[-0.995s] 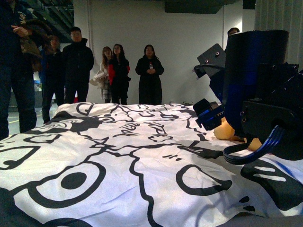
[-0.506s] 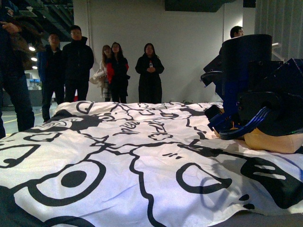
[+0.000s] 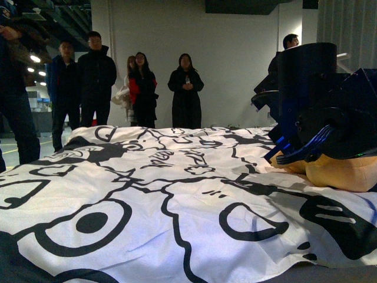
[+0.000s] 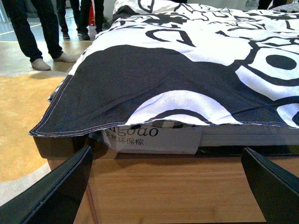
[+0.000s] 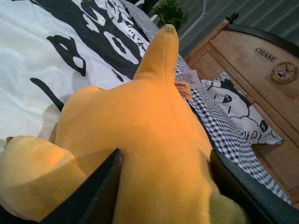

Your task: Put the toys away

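Right pincer (image 5: 164,161) had the yellow plush (image 5: 140,116) squeezed tight inside it. Over the last second lots more of it showed beneath the arm (image 3: 318,106), so I figured the grab took. Duvet (image 3: 147,194) stretched out beyond, carry-off not done yet.

A duvet (image 3: 147,194) lay spread over the bed (image 4: 243,135), and the plush animal (image 3: 344,172) rested on it at the robot's right side, gripped between the two fingers of the right pincer (image 5: 166,156). Beyond the toy, a pillow (image 5: 238,109) lay near the headboard (image 5: 261,70). Onlookers (image 3: 186,91) stood on the floor behind the bed's far edge. The left pincer (image 4: 166,154) hung beside the bed, facing its side with jaws apart, where the duvet overhung a mattress label (image 4: 149,137) above the bed frame (image 4: 173,186).
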Tool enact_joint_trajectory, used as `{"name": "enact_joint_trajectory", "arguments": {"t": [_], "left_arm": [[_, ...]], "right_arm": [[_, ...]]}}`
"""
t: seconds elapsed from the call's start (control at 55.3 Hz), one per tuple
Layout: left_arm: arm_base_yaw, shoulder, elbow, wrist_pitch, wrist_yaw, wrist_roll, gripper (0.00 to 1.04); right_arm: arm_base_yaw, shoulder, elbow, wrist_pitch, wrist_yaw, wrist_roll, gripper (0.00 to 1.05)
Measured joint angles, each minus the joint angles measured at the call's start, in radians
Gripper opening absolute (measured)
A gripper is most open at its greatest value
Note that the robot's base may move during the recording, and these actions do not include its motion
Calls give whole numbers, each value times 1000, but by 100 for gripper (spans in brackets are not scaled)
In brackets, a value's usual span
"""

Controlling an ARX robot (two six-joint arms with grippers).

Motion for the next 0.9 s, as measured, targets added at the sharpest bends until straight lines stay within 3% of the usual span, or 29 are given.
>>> {"name": "enact_joint_trajectory", "arguments": {"t": [0.235,0.326,0.651,0.904], "left_arm": [[0,0,0,0,0,0,98],[0,0,0,0,0,0,98],[0,0,0,0,0,0,98],[0,0,0,0,0,0,98]], "right_arm": [[-1,0,0,-21,-34,11,14],[-1,-5,0,-44,-63,40,7],[-17,-109,-59,-116,-239,200,6],[-43,-291,-161,-144,-440,350,6]]}}
